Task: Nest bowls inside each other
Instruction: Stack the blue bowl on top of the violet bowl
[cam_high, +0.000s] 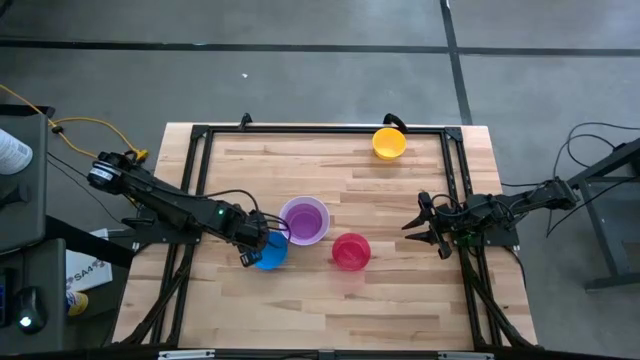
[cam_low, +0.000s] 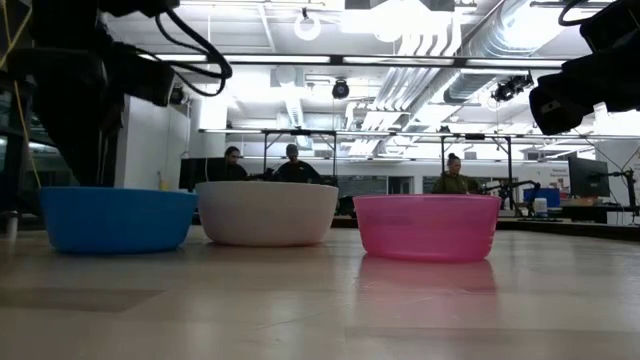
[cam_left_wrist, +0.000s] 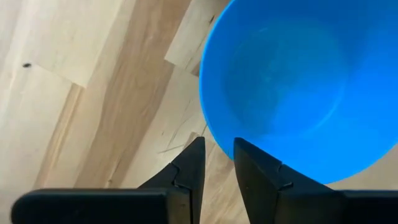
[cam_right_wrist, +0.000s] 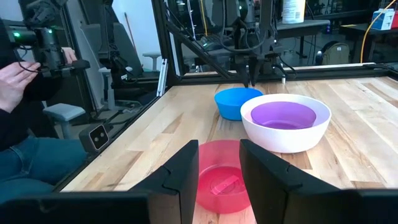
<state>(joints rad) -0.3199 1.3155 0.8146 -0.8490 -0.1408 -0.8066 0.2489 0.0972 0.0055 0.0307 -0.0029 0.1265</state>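
A blue bowl (cam_high: 273, 256) (cam_left_wrist: 298, 87) stands on its base on the wooden table, left of centre. My left gripper (cam_high: 256, 246) (cam_left_wrist: 217, 146) points down over the bowl's left rim and is open by a narrow gap, with one finger over the inside and one outside. A white bowl (cam_high: 304, 236) (cam_right_wrist: 286, 134) with a purple bowl (cam_right_wrist: 283, 116) nested in it stands beside the blue one. A red bowl (cam_high: 350, 250) (cam_low: 427, 227) stands to the right of them. A yellow-orange bowl (cam_high: 389, 142) sits at the far edge. My right gripper (cam_high: 428, 232) (cam_right_wrist: 219, 152) waits level at the right, open. My left gripper comes from above with its fingers (cam_left_wrist: 261, 171) on either side of the blue bowl's rim (cam_left_wrist: 208, 124). I cannot tell whether they touch it. The bowl stands upright on the table.
A black frame (cam_high: 320, 130) runs along the table's far edge and both sides. Bare wood lies near the front edge (cam_high: 330, 320). Beyond the table sit several people (cam_low: 290, 165), and a person's hand (cam_right_wrist: 15, 78) holds a device at the side.
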